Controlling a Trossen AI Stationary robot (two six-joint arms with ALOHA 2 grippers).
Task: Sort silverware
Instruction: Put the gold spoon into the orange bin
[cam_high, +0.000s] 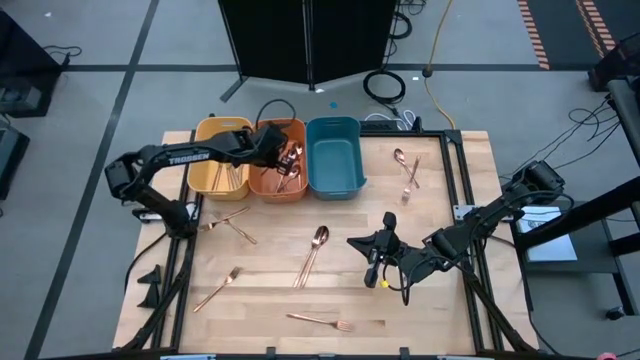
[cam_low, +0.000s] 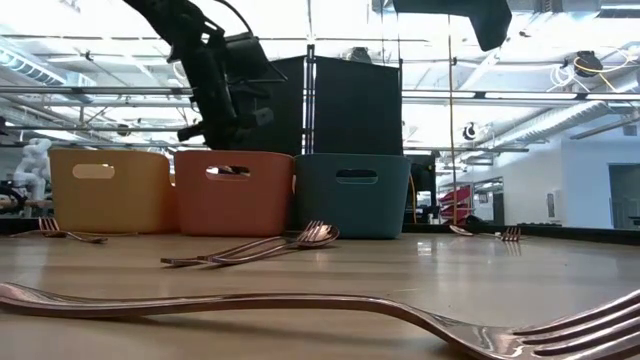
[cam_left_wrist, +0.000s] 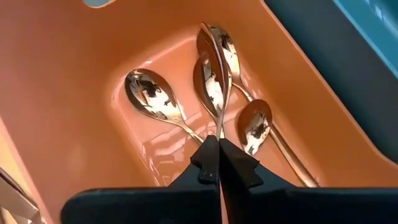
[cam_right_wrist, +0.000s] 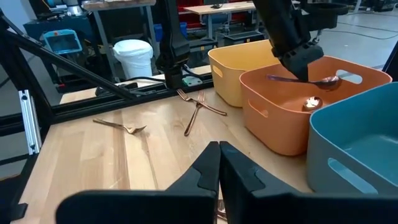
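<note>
Cutlery of thin, polished copper-coloured metal is at stake: stiff and light, probably slick, so it is best pinched across the narrow handle, as the spoon (cam_left_wrist: 219, 68) now held is. That spoon hangs over the orange bin (cam_high: 262, 188), handle clamped between the closed fingers of the left gripper (cam_left_wrist: 219, 163), bowl pointing out to one side and nearly level with the handle, its long axis crosswise to the fingers. Beneath it four more spoons (cam_left_wrist: 151, 98) lie in the bin, bowls all toward the same end wall.

To the left stands the yellow bin (cam_high: 205, 170), holding what look like forks, and to the right the teal bin (cam_high: 333, 185). Loose pieces lie scattered on the wooden table (cam_high: 270, 290): a crossed pair (cam_high: 231, 224) near the left edge, a fork (cam_high: 218, 288) nearer the front, spoons (cam_high: 313, 253) at the centre with bowls toward the bins, another fork (cam_high: 320, 321) lying left-right at the near edge, and a pair (cam_high: 408, 170) at far right.

The right gripper (cam_high: 376, 262) waits over the table right of centre, fingers pressed together on nothing.
</note>
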